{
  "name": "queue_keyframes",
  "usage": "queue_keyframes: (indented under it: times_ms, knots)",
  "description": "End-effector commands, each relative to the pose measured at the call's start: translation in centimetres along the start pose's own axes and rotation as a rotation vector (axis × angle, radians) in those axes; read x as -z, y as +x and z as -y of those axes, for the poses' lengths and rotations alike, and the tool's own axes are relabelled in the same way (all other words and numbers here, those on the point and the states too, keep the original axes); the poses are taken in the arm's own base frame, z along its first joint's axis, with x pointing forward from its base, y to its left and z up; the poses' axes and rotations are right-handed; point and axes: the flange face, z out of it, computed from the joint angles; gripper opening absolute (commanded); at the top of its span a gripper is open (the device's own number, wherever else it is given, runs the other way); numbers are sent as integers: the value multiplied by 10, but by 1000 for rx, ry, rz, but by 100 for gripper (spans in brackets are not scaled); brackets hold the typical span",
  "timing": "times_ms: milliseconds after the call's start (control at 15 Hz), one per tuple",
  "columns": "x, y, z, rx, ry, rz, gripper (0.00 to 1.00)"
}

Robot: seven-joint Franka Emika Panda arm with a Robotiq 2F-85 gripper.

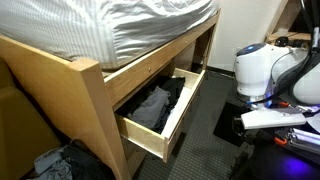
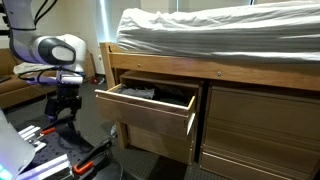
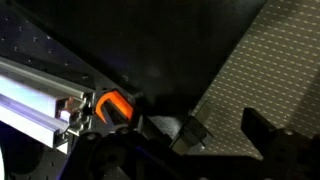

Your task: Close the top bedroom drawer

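The arm (image 2: 58, 50) hangs folded, claw (image 2: 63, 110) pointing down, jaws apart.

Rumpled white bedding (image 1: 140, 25); dark clothes (image 1: 155, 105), possibly jeans.

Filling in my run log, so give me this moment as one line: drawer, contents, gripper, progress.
drawer: open | contents: dark clothes | gripper: open, holding nothing, away from drawer | closing: not yet done

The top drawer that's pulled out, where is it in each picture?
In an exterior view: the top bedroom drawer sits low in the middle, pulled out toward the right.
In an exterior view: it sits middle left, sticking out open.
Wrist view: it is not in it.
Shared landmark: the white bedding lies just above the drawer in both exterior views.
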Motion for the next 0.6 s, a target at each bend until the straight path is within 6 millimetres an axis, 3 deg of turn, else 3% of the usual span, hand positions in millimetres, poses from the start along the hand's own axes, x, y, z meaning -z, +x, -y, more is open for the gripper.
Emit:
queue_keyframes:
  times_ms: [0,67,133,333,533]
  knots:
    - [-21,-8,-3,-59,-13,12,100]
    - [-10,-1,-8,-48,-60,50,100]
    - [1,3,0,-34,-7,10,100]
    - [1,5,1,-45,-20,25,100]
    - [12,12,20,-70,148,-64,100]
